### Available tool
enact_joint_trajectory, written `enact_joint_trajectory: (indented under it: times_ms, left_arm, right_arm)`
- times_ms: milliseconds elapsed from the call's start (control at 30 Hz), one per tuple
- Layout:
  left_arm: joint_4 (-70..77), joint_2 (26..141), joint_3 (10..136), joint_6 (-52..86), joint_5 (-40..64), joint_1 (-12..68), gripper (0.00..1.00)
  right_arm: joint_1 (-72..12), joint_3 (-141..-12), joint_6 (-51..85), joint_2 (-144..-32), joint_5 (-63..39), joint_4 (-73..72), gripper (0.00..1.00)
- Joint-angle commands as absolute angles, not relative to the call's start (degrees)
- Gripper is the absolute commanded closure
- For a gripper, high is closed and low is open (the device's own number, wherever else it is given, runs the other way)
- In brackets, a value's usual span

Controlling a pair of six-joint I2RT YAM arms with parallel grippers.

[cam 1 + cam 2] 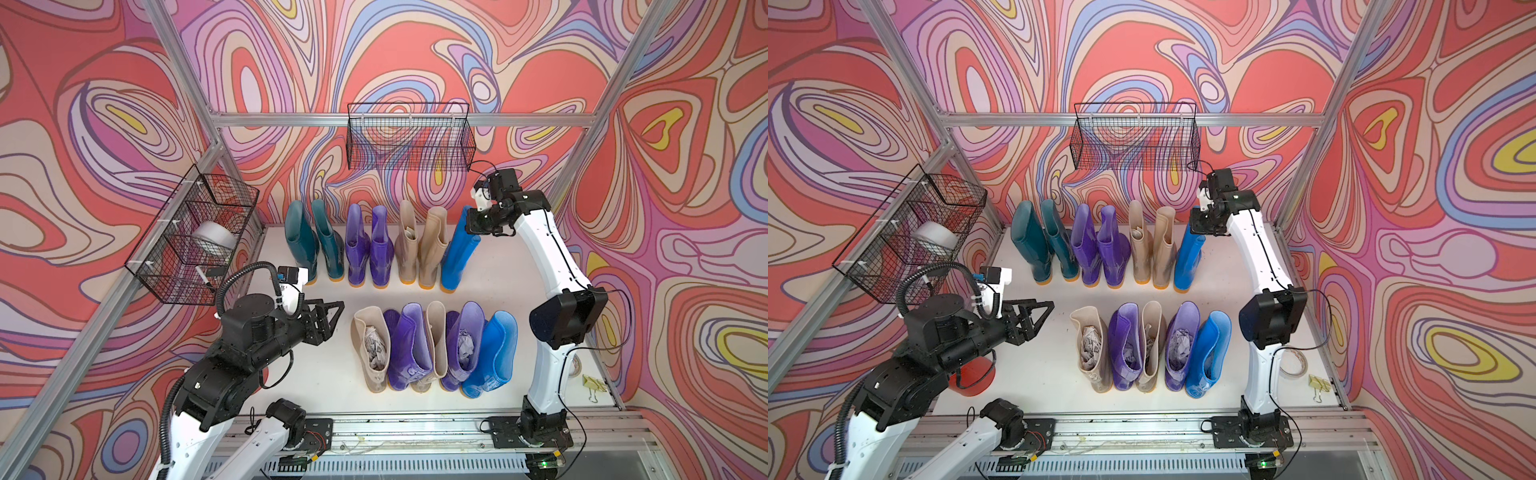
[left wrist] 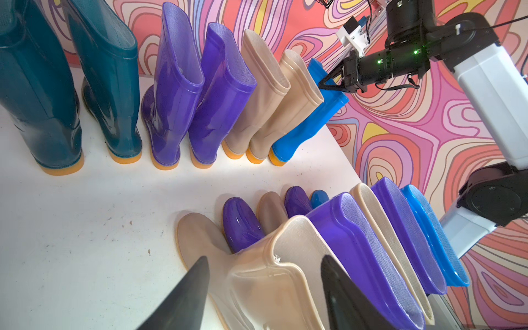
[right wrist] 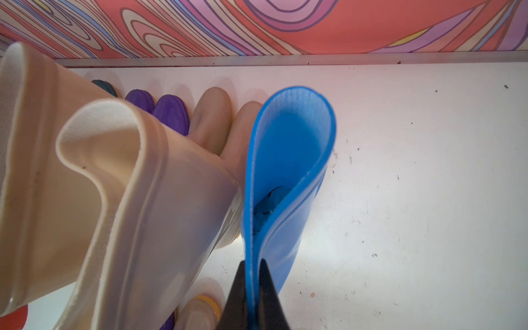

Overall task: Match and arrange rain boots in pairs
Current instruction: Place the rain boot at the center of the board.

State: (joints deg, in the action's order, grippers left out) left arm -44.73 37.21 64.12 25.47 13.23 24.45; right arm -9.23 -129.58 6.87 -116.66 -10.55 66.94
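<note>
The rain boots stand in two rows on the white table (image 1: 498,291). The back row holds a teal pair (image 1: 301,237), a purple pair (image 1: 357,245), a beige pair (image 1: 432,249) and one bright blue boot (image 1: 457,253). My right gripper (image 3: 253,264) is shut on that blue boot's (image 3: 288,143) top rim, pinching one wall. The front row runs beige (image 1: 372,349), purple (image 1: 409,349), beige, purple, then blue (image 1: 492,353). My left gripper (image 1: 334,318) hangs open just left of the front beige boot (image 2: 257,285), not touching it.
A wire basket (image 1: 409,141) hangs on the back wall, and another (image 1: 195,237) on the left holds a white roll. A red bowl (image 1: 973,374) sits under my left arm. A tape roll (image 1: 1293,363) and a yellow clip (image 1: 592,384) lie by the right arm's base.
</note>
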Motion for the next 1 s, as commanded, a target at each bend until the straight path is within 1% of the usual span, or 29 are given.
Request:
enact_joint_trajectory:
  times_ms: [0,300,500,533,667,767,967]
  left_arm:
    - [-44.6,37.2,63.8,24.6,12.4,24.7,0.36]
    - [-44.3,38.2,64.4,24.3,12.9,24.8,0.36]
    - [-44.5,37.9,64.2,24.4,12.6,24.8,0.36]
    - [-44.6,37.9,64.2,24.4,12.6,24.7,0.36]
    - [-44.6,37.8,64.2,24.3,12.4,24.7,0.35]
    - [-44.4,38.2,64.2,24.4,12.6,24.7,0.36]
    - [-43.9,38.4,64.0,24.8,13.1,24.8,0.36]
  right_arm:
    - [-9.2,-131.7,6.5,-119.1,-9.2,64.5,1.0]
    - [-9.2,-137.4,6.2,-124.1,-7.2,65.7,1.0]
    - [-9.2,-136.1,6.2,-123.8,-6.1,65.3,0.99]
    - [-9.3,-135.2,6.2,-123.1,-6.2,64.7,0.97]
    - [-9.2,-131.9,6.5,-119.7,-8.3,61.6,0.83]
    - [-9.3,-132.9,6.8,-119.0,-10.8,62.1,0.75]
    - [-9.8,-133.1,7.2,-116.6,-13.7,61.5,0.63]
